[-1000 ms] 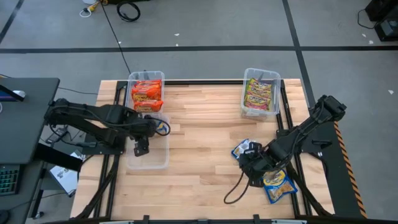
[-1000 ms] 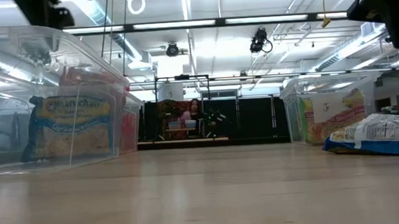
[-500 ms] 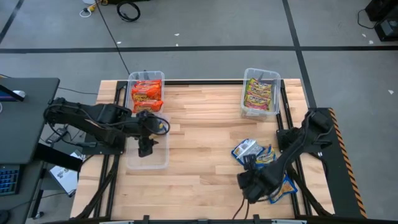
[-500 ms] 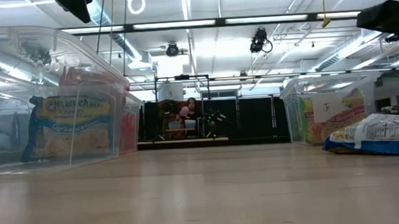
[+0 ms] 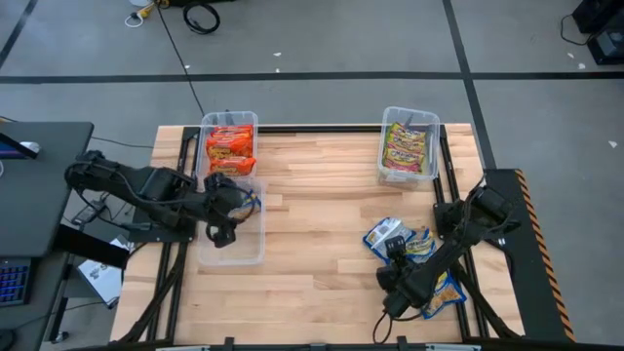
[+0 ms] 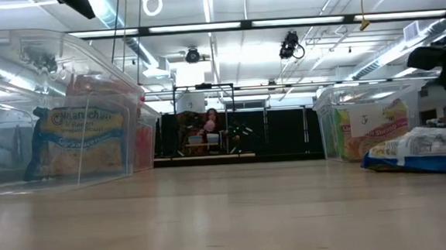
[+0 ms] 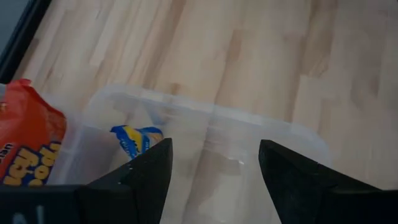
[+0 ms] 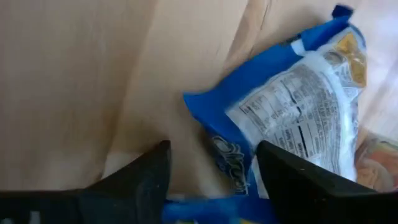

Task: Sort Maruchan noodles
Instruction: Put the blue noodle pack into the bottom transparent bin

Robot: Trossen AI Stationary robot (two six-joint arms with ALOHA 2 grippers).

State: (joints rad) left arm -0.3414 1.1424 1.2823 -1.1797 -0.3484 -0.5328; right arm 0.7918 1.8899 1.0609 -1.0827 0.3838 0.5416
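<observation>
Desk (image 5: 322, 185) is pale wood with plank stripes and a black frame edge. Far-left clear bin (image 5: 230, 143) holds orange-red packets (image 5: 231, 148) with yellow print. Near-left clear bin (image 5: 232, 234) shows one blue-and-yellow packet (image 7: 137, 139), with blue lettering on a pale yellow face in the low view. Far-right clear bin (image 5: 409, 146) holds green-yellow packets with pink bands (image 5: 408, 148). Loose packets on the desk (image 5: 409, 244) are blue with yellow; one (image 8: 298, 124) shows a blue border and a white-silver back with black print. Both arms are black, end effector fingers (image 7: 298, 180) dark grey-black. Floor is grey with black lines.
</observation>
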